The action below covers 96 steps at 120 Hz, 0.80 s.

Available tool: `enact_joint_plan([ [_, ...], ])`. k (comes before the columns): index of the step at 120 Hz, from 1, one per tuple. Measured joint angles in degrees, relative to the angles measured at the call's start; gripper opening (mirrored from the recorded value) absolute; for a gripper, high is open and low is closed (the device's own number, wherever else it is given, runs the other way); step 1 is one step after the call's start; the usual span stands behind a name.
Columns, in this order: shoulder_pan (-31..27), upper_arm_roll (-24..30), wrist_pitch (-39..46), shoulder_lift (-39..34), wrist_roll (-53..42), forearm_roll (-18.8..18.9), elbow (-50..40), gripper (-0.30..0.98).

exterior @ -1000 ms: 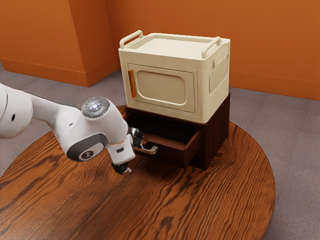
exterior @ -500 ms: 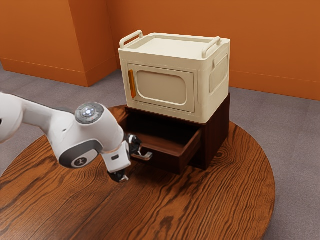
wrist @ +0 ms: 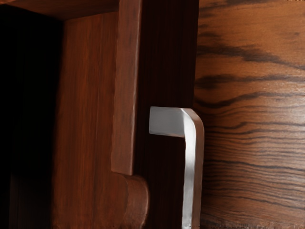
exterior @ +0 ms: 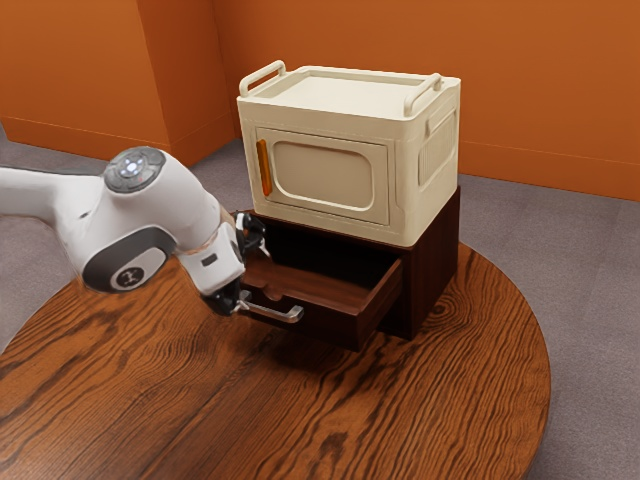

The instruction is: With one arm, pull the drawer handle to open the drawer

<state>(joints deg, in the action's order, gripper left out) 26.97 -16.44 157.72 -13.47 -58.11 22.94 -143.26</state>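
Our white arm (exterior: 75, 215) comes in from the exterior view's left, bends at its rounded wrist and slants down toward the right, bringing the black two-finger gripper (exterior: 253, 275) to the left end of the drawer front. We have the pincer spread, its two fingers well apart with nothing gripped; the nearer fingertip is by the left end of the drawer handle (exterior: 280, 314), though we cannot tell whether they touch. Compared with half a second ago, our hand has shifted up and to the exterior view's left, baring more of the handle, while the drawer (exterior: 335, 325) looks much as it did then; against a second ago, it stands further out. It is clearly open, drawn from the dark wooden cabinet (exterior: 435, 265) toward the near side, the handle fixed across its front. The handle is smooth, silvery metal, a flat bar with a rounded bend at its post, and a curved notch (wrist: 136, 200) dips into the front's reddish-brown top edge. Above sits a cream storage box (exterior: 428, 190) with softened corners, two looped rails and an upright orange pull (exterior: 264, 167). The round table (exterior: 450, 405) carries bold, wavy dark grain, with orange walls (exterior: 370, 35) and grey flooring (exterior: 590, 270) on the far side.
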Motion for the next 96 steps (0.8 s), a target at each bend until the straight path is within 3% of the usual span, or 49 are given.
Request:
enact_joint_plan([
  [24, 2.76, 0.63, -15.09, -0.19, 7.40, -1.40, 10.26, 0.69],
  [32, 2.51, 3.98, -22.81, 0.21, 10.42, -3.29, 18.35, 0.69],
  [49, -2.21, 10.75, -38.88, 0.81, 17.43, -7.07, 31.16, 0.69],
  [68, -10.09, 17.33, -51.43, 1.13, 25.31, -9.66, 37.78, 0.69],
  [96, -11.99, 18.54, -62.39, 5.24, 35.99, -10.75, 47.91, 0.69],
])
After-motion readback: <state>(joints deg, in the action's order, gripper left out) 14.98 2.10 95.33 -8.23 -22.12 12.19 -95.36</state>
